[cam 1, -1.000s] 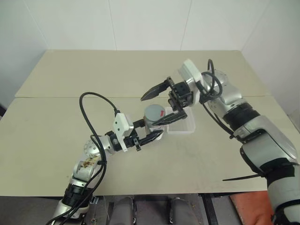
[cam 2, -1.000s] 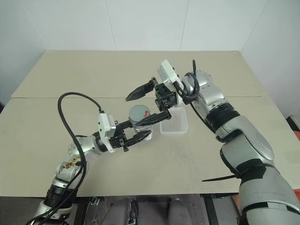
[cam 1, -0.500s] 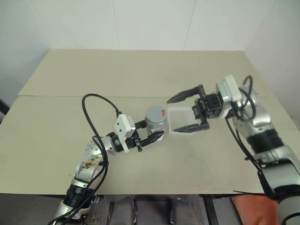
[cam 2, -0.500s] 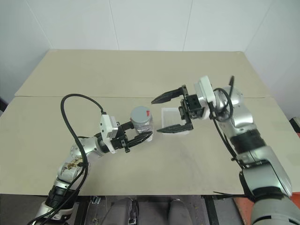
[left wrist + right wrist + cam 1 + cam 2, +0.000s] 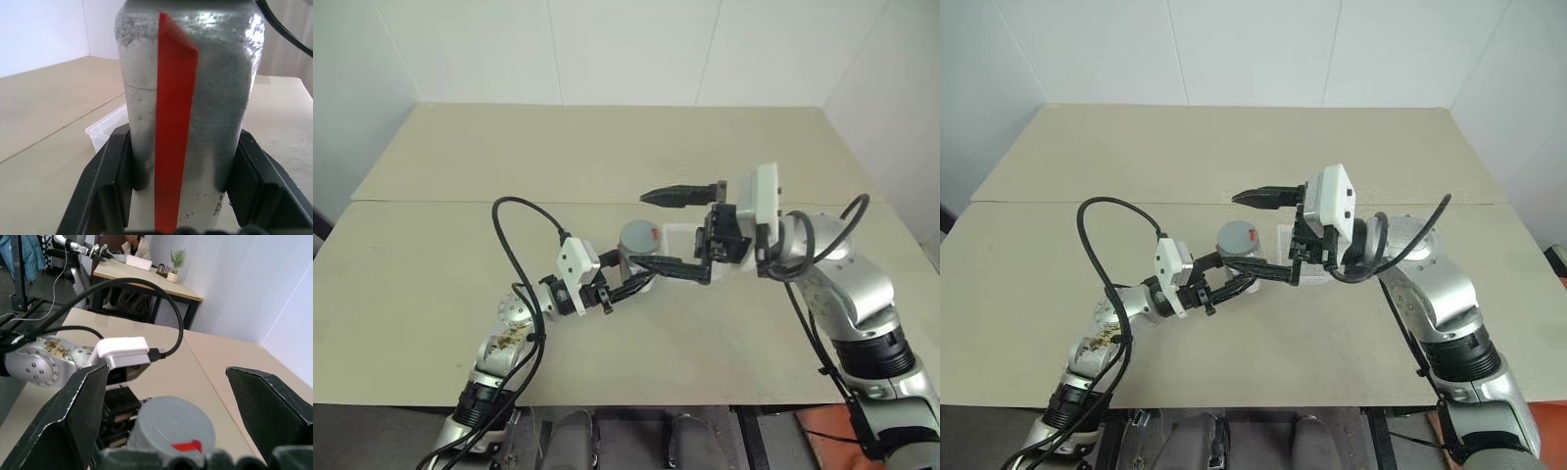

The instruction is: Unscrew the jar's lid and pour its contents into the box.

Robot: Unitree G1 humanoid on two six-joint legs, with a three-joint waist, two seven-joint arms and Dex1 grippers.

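Observation:
My left gripper (image 5: 631, 271) is shut on the silver-grey jar (image 5: 637, 247) and holds it upright just above the table. A red strip runs down the jar's side (image 5: 171, 122). The grey lid (image 5: 171, 430), marked with a bit of red, sits on top of the jar. The contents are hidden inside. My right gripper (image 5: 643, 229) points leftward and is open wide, with one finger (image 5: 677, 193) beyond the lid and the other (image 5: 668, 267) on the near side, neither touching. The clear plastic box (image 5: 684, 235) lies on the table just right of the jar, partly behind my right hand.
The beige table (image 5: 440, 225) has a seam running across it and white walls at its far and side edges. A black cable (image 5: 514, 245) loops up from my left wrist. The right wrist view shows a person (image 5: 134, 245) seated at a distant desk.
My right arm has pulled back from over the box and turned leftward, bringing its open fingers to either side of the jar's top. The left gripper with the jar has stayed in place.

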